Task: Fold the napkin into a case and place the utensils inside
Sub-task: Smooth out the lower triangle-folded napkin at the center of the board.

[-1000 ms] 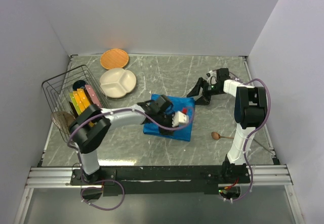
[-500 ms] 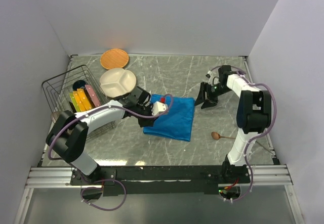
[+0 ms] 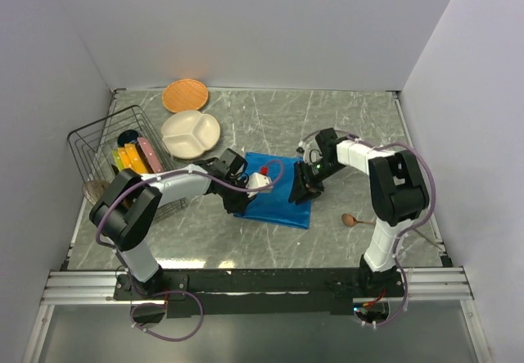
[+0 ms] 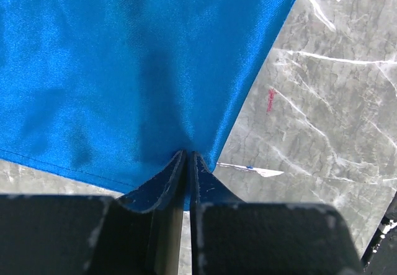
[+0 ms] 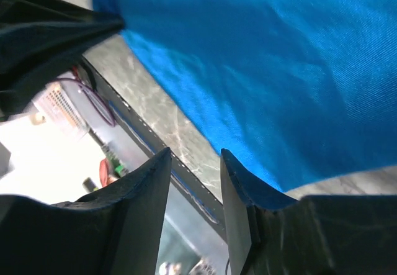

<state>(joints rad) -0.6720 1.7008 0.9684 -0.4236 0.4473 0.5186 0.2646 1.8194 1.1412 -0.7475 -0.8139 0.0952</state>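
Observation:
The bright blue napkin [image 3: 282, 209] lies folded in a flat rectangle mid-table. My left gripper [image 3: 246, 186] is at its left edge. In the left wrist view the jaws stand together, pinching the napkin [image 4: 124, 70] at a hem near a corner, at the left gripper [image 4: 188, 155]. My right gripper [image 3: 301, 189] hovers low over the napkin's right side. Its jaws are apart around bare air, right gripper [image 5: 193, 155], with the napkin [image 5: 279, 58] just beyond one finger. A brown wooden spoon [image 3: 350, 220] rests on the table to the right of the napkin.
A wire basket [image 3: 92, 138] with colourful flat plates stands at the left. Behind the napkin sit a white divided plate [image 3: 190, 132] and an orange round plate [image 3: 184, 95]. Walls close the table at the back and at both sides.
The left gripper slid from the napkin's middle to its left edge and closed on the cloth. The right gripper came in from the back right to the napkin's right side, its jaws narrowing.

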